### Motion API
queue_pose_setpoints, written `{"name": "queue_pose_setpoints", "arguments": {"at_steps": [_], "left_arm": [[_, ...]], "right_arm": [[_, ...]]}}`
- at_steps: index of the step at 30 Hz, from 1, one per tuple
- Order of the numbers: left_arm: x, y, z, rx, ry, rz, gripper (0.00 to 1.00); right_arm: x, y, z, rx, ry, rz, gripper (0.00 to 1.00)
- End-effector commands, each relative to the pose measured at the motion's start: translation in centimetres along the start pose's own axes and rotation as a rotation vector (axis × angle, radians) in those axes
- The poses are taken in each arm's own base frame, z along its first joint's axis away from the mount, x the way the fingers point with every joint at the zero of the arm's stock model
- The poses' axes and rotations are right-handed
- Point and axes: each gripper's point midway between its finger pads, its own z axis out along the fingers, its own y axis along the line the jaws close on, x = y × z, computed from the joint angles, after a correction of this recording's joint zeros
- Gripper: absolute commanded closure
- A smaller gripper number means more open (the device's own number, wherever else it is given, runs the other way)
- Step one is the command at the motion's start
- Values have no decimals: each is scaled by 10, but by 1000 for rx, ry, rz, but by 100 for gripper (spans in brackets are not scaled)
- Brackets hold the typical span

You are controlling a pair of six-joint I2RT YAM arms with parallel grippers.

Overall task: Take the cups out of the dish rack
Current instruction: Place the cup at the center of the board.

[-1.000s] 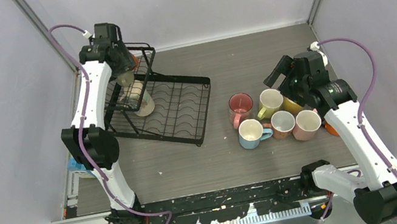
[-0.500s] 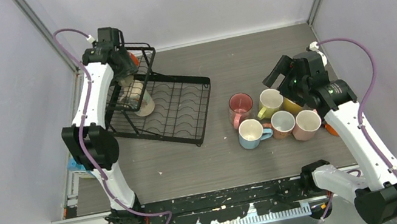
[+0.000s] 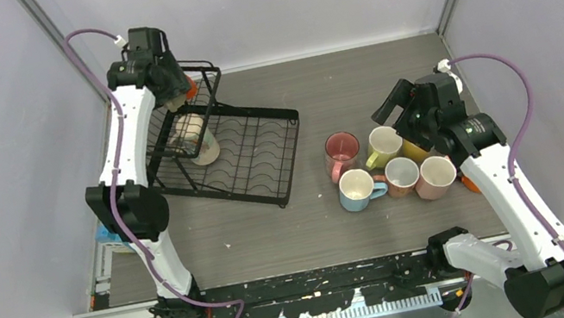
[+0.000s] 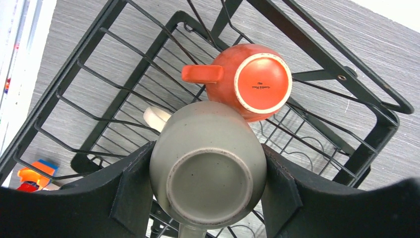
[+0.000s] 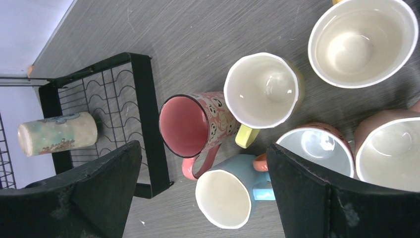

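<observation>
My left gripper (image 3: 176, 93) is shut on a grey mug (image 4: 208, 167), held bottom-up above the deep basket end of the black dish rack (image 3: 261, 158). An orange mug (image 4: 248, 79) sits bottom-up in the basket (image 4: 317, 54) just below it. A patterned pale mug (image 3: 196, 137) stands bottom-up in the rack, and it also shows in the right wrist view (image 5: 57, 133). My right gripper (image 3: 394, 108) is open and empty above the unloaded mugs: pink (image 5: 195, 124), yellow (image 5: 262, 90), light blue (image 5: 233, 191), white (image 5: 364, 39).
More mugs stand in that group on the table at the right (image 3: 401, 175), (image 3: 437, 175). A small blue and orange object (image 4: 32, 176) lies off the table's left edge. Grey walls close in the left, back and right sides.
My left gripper has moved the grey mug only slightly over the basket. The right arm has hardly moved.
</observation>
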Motion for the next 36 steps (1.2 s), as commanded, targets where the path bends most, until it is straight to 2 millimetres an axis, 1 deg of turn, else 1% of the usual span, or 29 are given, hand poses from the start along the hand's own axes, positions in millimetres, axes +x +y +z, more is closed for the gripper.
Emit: {"name": "queue_pose_setpoints", "arguments": {"at_steps": [1,6,9,12,14,19,23,28,31,36], "left_arm": [[-32,-10,-48,103,-106,-28,100],[-40,-21,-71,183,-122,-65,100],[-41,-30,-84,243,-116,-91,100],[-42,-38,-100,304,-116,-116,100],[-44,-42,-112,345,-129,-135,100],[-42,-64,-148,488,-135,-174,100],[-31,-91,-174,612,-116,-205,100],[-12,-126,-199,757,-57,-284,100],[-1,-146,-209,843,3,-347,100],[24,-177,-220,957,110,-438,100]], "right_arm": [[-15,26,-13,-105,-48,-6,0],[-17,45,-19,-184,-52,-13,0],[-19,59,-24,-241,-57,-14,0],[-18,77,-33,-320,-44,-17,0],[-21,88,-40,-369,-51,-17,0],[-21,114,-55,-482,-55,-16,0],[-17,133,-63,-554,-46,-11,0],[-10,157,-72,-643,-38,-16,0],[-7,171,-78,-702,-40,-12,0],[-6,195,-84,-790,-55,-13,0]]}}
